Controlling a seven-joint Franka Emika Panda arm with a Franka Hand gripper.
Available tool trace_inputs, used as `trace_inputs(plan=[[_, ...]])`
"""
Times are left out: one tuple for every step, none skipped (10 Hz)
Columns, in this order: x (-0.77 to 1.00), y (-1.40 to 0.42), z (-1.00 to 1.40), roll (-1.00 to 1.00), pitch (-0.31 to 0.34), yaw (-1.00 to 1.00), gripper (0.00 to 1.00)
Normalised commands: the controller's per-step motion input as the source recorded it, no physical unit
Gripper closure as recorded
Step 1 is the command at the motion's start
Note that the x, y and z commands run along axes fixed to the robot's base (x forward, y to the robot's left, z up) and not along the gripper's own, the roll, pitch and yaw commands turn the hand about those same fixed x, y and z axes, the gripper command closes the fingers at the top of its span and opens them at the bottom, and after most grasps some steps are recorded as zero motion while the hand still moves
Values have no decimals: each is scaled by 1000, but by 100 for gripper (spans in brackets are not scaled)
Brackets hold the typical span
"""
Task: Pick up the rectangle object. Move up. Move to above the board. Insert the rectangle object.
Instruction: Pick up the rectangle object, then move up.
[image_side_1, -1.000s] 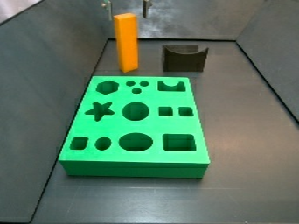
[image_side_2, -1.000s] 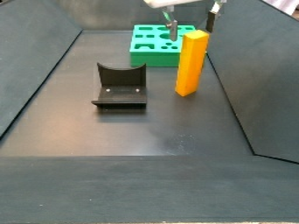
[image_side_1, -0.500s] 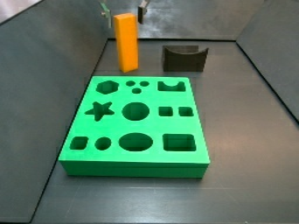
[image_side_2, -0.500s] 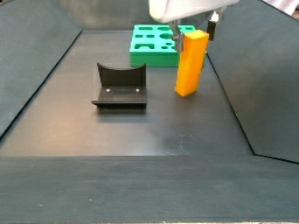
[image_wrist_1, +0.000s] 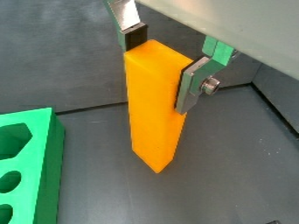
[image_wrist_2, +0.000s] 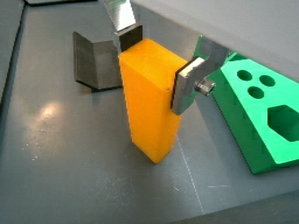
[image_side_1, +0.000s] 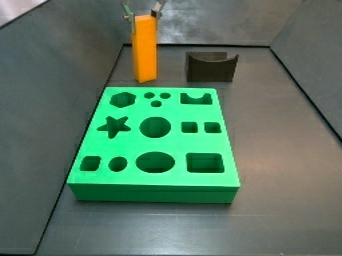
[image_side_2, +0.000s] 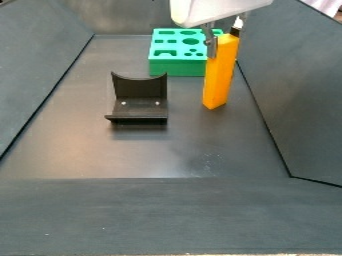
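Note:
The rectangle object (image_side_1: 143, 50) is a tall orange block that stands upright on the dark floor behind the board (image_side_1: 94, 160), a green slab with cut-out holes. My gripper (image_wrist_1: 162, 66) has come down over the block's top (image_wrist_2: 152, 114). One silver finger stands on each side of the top, shut firmly on the block's faces. The block's foot rests on the floor in both wrist views. In a side view the gripper (image_side_2: 230, 28) sits at the top of the block (image_side_2: 218, 72), with the board (image_side_2: 163, 62) behind it.
A short dark block with a curved notch (image_side_2: 136, 98) (image_side_1: 211, 65) stands on the floor apart from the orange block. Dark sloping walls enclose the floor on both sides. The board's edge (image_wrist_2: 251, 131) lies close beside the orange block.
The gripper has come down from above the orange block until its fingers straddle the block's top. The block and the board have not moved.

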Motion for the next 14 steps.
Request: trace_inputs(plan=[[0,0,0,0,0,0,100],[0,0,0,0,0,0,100],[0,0,0,0,0,0,100],[0,0,0,0,0,0,100],[0,0,0,0,0,0,100],[0,0,0,0,0,0,100],[0,0,0,0,0,0,100],[0,0,0,0,0,0,100],[0,0,0,0,0,0,100],[0,0,0,0,0,0,100],[0,0,0,0,0,0,100],[0,0,833,0,0,0,100],[35,-32,775,3,-7,26,100],[31,-27,658,7,11,26,100]])
